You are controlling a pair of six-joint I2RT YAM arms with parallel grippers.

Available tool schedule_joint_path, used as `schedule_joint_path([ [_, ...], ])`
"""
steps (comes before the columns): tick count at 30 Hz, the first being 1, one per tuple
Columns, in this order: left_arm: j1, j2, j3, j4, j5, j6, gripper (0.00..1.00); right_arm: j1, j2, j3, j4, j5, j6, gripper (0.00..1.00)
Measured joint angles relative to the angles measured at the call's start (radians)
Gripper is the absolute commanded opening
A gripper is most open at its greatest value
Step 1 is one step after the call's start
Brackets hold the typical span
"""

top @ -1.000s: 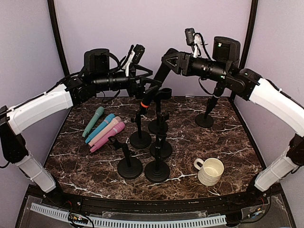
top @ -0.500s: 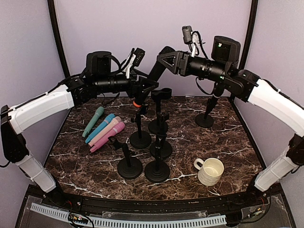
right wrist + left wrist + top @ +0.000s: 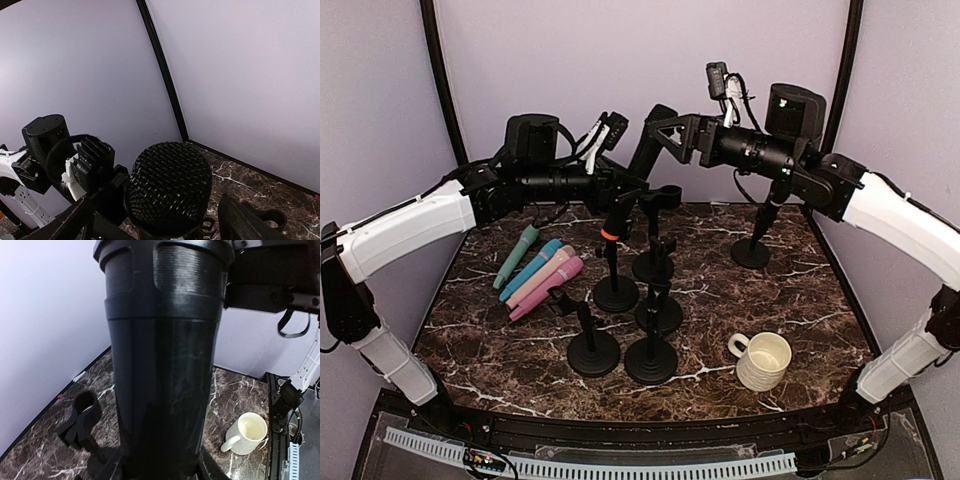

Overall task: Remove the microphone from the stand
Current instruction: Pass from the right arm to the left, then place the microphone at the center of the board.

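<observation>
Premises: a robot test cell, laboratory type. A left arm (image 3: 410, 225) and a right arm (image 3: 905, 215) stand at a marble-patterned bench (image 3: 780, 290). Plain lilac walls (image 3: 520, 60) and black frame posts (image 3: 438, 80) enclose it, with a cable duct (image 3: 620, 467) along the front.

The microphone (image 3: 616, 216) is black, with a round mesh head (image 3: 169, 187) and a smooth tapered body (image 3: 162, 370). An orange ring (image 3: 608, 235) circles its lower end. It stands tilted, head up and leaning right, toward the far edge of the table (image 3: 790, 290). Its lower end is free in the air, off the stand (image 3: 612, 268). The stand is a slim black post, upright on a round base (image 3: 616, 295) a little left of the table's middle.
</observation>
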Motion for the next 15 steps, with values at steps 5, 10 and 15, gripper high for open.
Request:
schedule_joint_path([
  [5,0.047,-0.047,-0.027,-0.116,-0.086,0.007,0.18,-0.004,-0.072,-0.043,-0.025,0.108,-0.011,0.90],
  [10,0.195,-0.180,-0.109,-0.232,-0.155,0.011,0.18,-0.044,-0.177,-0.110,-0.040,0.217,-0.010,0.89],
  [15,0.285,-0.302,-0.222,-0.337,-0.268,0.034,0.18,-0.155,-0.260,-0.220,-0.053,0.272,0.034,0.87],
])
